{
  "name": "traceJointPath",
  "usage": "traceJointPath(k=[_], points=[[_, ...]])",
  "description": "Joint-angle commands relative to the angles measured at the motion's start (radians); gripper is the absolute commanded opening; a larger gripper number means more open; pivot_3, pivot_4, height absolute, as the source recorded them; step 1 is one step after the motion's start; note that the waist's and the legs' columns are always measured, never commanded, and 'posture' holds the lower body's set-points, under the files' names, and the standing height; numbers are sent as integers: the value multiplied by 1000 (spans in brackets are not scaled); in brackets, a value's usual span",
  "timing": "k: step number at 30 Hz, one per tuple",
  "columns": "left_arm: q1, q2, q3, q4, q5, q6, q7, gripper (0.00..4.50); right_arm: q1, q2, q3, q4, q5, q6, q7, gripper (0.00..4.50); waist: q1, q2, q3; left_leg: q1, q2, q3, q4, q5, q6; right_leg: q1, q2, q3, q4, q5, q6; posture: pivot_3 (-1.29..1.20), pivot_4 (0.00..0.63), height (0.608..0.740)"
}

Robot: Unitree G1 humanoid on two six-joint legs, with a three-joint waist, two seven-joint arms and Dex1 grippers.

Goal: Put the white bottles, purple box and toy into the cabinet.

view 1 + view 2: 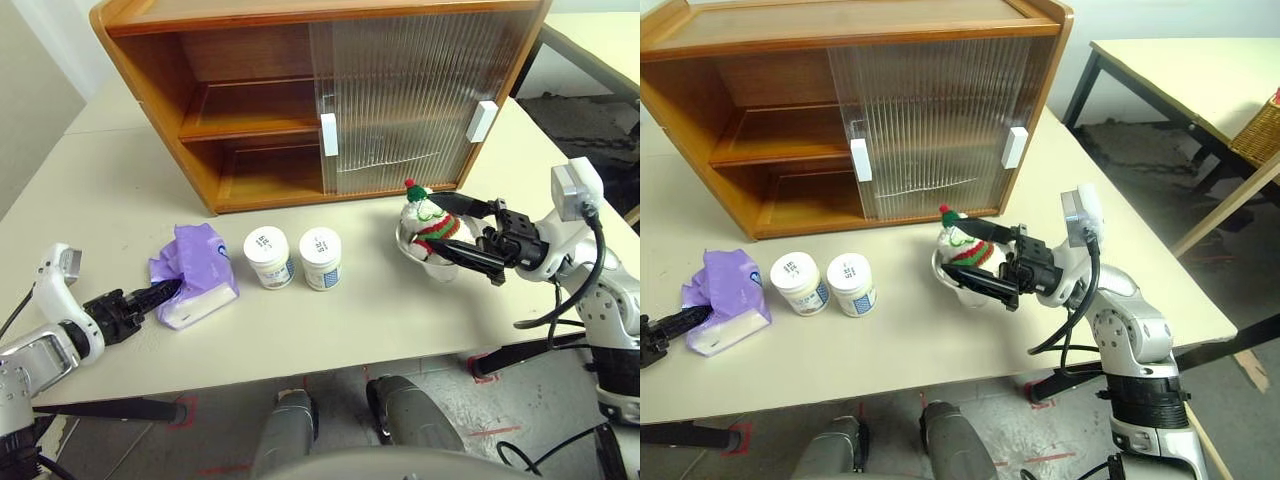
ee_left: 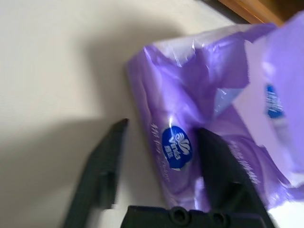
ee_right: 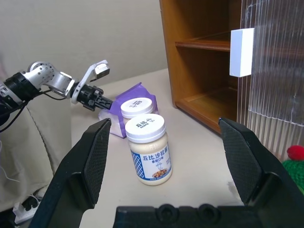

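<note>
A pale cream tabletop (image 1: 330, 330) fills the scene, with the large orange-brown wooden cabinet (image 1: 250, 110) standing at its far side; the ribbed sliding doors are pushed to the right, leaving both shelves on the left bare. In front of it, in a row, lie the soft lavender-purple tissue pack (image 1: 195, 275), two short round white plastic jars (image 1: 268, 258) (image 1: 321, 259) with printed lids, and, well to the right, the small fluffy white plush toy (image 1: 428, 226) in a striped sweater, which sits in a shallow bowl (image 1: 420, 257).

The left gripper (image 2: 164, 156) is at the near end of the purple pack. Its jaws are partly open and straddle that corner of the pack; whether they already pinch it is hard to say, since the wrist view is blurred. The right gripper (image 1: 470, 238) sits beside the toy with its jaws spread wide, holding nothing.

The step in hand looks like the grasp of the purple pack. Next, the left jaws need to close firmly on the soft wrapper, then lift and carry it to an open shelf.
</note>
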Motion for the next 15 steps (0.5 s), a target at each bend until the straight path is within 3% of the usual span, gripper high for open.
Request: traceJointPath(k=[1, 6, 15], points=[[7, -1, 17, 22, 2, -11, 18, 1714, 6, -11, -9, -15, 9, 9, -1, 4500, -3, 0, 0, 0, 0, 0, 0, 0, 0, 0, 0, 0, 0, 0, 0, -232, 125, 740], [-6, -16, 99, -5, -57, -23, 35, 130, -6, -11, -3, 0, 4, 7, 6, 4500, -4, -1, 0, -1, 0, 0, -1, -1, -1, -2, 0, 1, 0, 0, 0, -215, 121, 740], [33, -28, 203, -92, -144, -36, 53, 15, -29, -8, 12, 23, 0, 16, 26, 4500, -3, -6, 3, -1, 0, 1, -4, -2, -2, -3, 0, 1, -1, 2, -8, -186, 127, 740]])
